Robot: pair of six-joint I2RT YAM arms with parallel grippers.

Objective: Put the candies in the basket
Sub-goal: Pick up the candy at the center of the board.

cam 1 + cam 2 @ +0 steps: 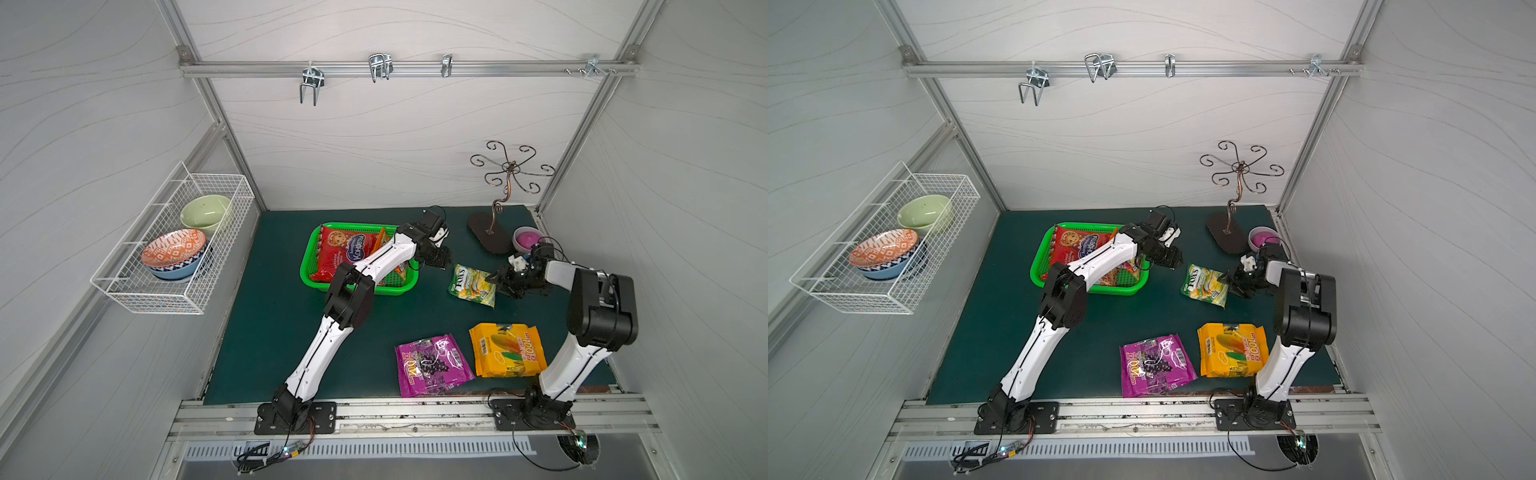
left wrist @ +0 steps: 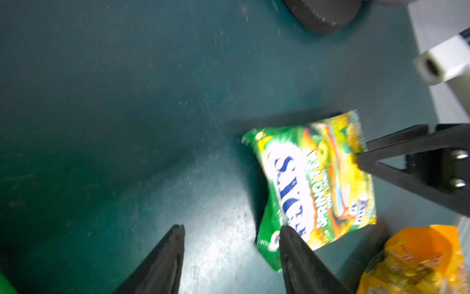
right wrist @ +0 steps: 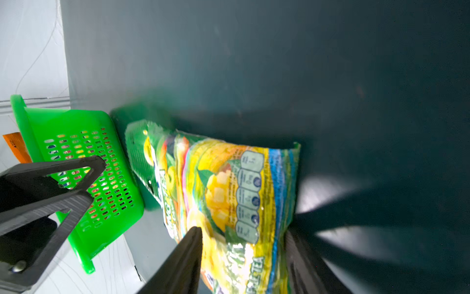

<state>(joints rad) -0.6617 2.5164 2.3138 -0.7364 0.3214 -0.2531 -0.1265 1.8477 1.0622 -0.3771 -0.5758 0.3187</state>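
Observation:
The green basket [image 1: 361,291] [image 1: 1100,289] [image 3: 76,122] holds a large red bag [image 1: 340,245] [image 1: 1075,245] and a small orange bag [image 1: 381,237], partly hidden under my left arm. My left gripper [image 1: 444,261] [image 1: 1175,262] [image 2: 232,227] hangs open just right of the basket, only mat between its fingers. To its right the small green-yellow bag [image 1: 469,284] [image 1: 1204,284] [image 2: 312,183] [image 3: 229,183] is tilted, its right end between the fingers of my right gripper [image 1: 496,282] [image 1: 1231,282] [image 3: 243,230], shut on it. The purple bag [image 1: 432,365] [image 1: 1156,365] and yellow-orange bag [image 1: 507,351] [image 1: 1231,351] [image 2: 419,259] lie flat near the front edge.
A curled metal stand [image 1: 492,235] and a small bowl with a pink inside [image 1: 525,241] sit at the back right, close behind my right wrist. A white wire basket [image 1: 124,293] with bowls hangs on the left wall. Hooks hang from the rear rail.

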